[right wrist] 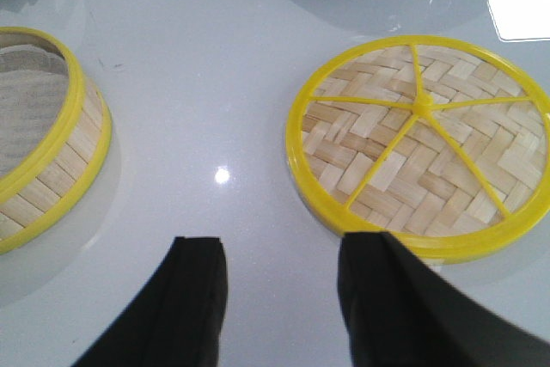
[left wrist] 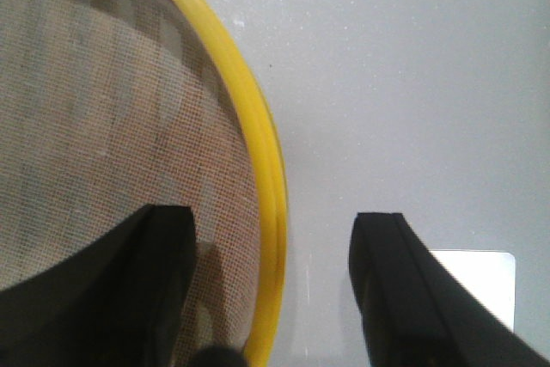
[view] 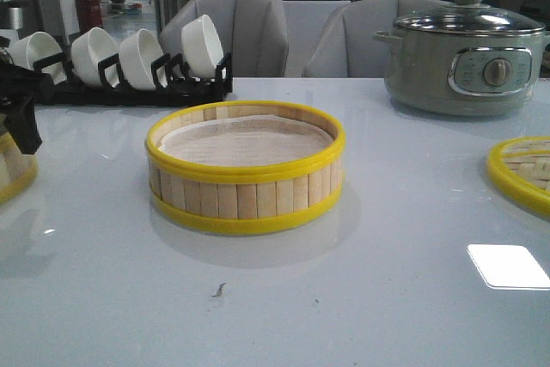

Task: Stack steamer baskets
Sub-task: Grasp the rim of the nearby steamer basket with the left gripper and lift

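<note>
Centre steamer basket (view: 245,176) sits on the tabletop (view: 361,298); left gripper (left wrist: 275,298) jaws wide astride another basket's (left wrist: 129,152) rim; right gripper (right wrist: 279,298) jaws wide beside a woven lid (right wrist: 418,148).

Grey-green electric pot (view: 462,62), white bowls (view: 120,53) in black rack (view: 129,88), grey chairs (view: 236,30) behind

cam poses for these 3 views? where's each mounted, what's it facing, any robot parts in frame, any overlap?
Front: behind the table, facing forward at the centre steamer basket, bowls and pot; dark left arm part at the left edge.
Left wrist: on the left arm, looking down; open left pincer straddles the left basket's rim.
Right wrist: on the right arm, looking down at the woven lid; right pincer open above bare table.
Shared: front and right wrist both show the centre basket, lid and pot.
</note>
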`<state>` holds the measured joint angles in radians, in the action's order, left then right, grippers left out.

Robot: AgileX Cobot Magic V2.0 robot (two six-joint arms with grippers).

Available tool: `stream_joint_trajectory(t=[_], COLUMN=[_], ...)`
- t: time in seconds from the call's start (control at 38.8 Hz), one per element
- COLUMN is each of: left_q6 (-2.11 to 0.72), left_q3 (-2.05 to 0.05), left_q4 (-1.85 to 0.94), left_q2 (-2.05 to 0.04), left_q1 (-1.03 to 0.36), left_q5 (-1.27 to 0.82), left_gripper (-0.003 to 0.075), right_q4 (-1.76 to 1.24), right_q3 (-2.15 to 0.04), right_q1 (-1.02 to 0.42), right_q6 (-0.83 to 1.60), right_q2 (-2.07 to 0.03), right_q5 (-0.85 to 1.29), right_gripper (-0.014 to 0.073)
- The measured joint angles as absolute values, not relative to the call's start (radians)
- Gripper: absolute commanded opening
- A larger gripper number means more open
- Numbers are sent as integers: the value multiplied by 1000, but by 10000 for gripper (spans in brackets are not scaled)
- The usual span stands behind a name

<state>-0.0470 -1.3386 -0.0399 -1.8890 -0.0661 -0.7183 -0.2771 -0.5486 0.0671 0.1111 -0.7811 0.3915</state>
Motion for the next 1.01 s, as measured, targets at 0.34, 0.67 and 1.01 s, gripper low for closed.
stream_joint_trajectory(t=[0.34, 0.67, 1.01], left_q6=[-49, -49, -49], left_q3=[-1341, -1342, -1446], left_q4=[-40, -38, -51], left_q2=[-1921, -1923, -1929], left_q1=[-66, -66, -73], left_q5=[-718, -724, -843], left_gripper=[430, 100, 88], right_q4=[-277, -277, -277], right_q3=[-549, -549, -549], right_q1=[67, 67, 67], right_q6=[111, 111, 111], right_q2=[-786, -786, -786], right_q5=[391, 391, 382], right_gripper=[422, 422, 422])
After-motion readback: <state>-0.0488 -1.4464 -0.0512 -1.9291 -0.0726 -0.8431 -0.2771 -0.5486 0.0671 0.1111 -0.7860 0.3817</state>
